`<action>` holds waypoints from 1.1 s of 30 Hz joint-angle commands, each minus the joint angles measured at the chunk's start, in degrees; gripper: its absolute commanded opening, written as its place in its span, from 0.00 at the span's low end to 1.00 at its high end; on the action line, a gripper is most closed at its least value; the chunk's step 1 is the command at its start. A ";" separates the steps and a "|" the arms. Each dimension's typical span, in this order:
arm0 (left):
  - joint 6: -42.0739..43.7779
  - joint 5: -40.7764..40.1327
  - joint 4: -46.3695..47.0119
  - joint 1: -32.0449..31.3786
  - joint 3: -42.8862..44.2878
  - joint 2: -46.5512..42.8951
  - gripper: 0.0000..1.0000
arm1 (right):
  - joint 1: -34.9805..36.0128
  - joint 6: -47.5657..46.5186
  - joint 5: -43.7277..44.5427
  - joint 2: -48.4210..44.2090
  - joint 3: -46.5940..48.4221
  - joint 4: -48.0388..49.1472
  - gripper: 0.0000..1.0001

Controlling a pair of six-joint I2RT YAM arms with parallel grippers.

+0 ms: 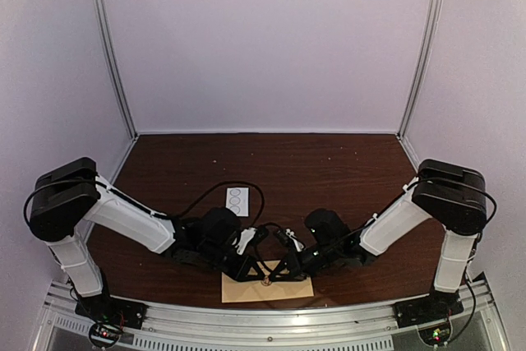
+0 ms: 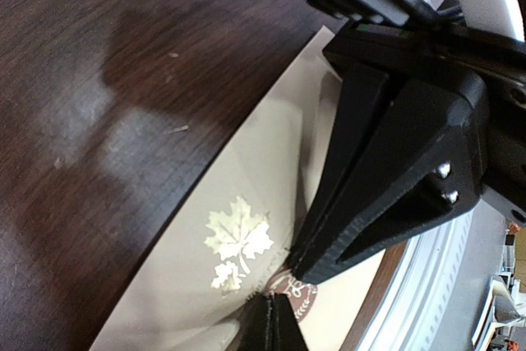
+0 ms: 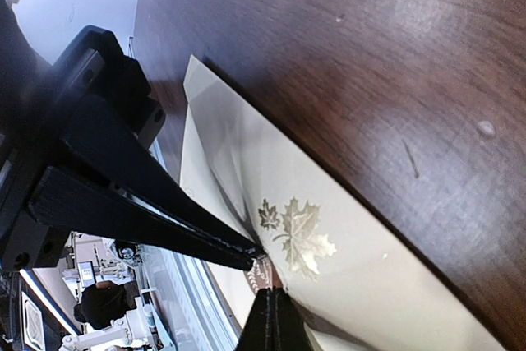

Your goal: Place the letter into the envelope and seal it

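Currently, you see the left gripper (image 2: 271, 318) and right gripper (image 3: 269, 318) clenched empty, tips meeting on the round sticker (image 2: 306, 297) of the envelope (image 2: 189, 285).

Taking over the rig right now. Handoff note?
Left gripper: shut, fingers tip-down on the round seal.
Right gripper: shut, tips on the same seal.
Envelope: flat at the near edge of the table, flap folded down. Sticker card lies behind it, apart.
Done: flap down, seal at its tip. Letter not visible, probably inside.
Left: finish pressing, lift both arms clear, check the seal holds.
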 commanded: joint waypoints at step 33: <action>0.96 -0.76 4.23 -1.00 -1.18 0.34 0.00 | -0.46 0.83 1.87 1.73 -1.31 -0.56 0.00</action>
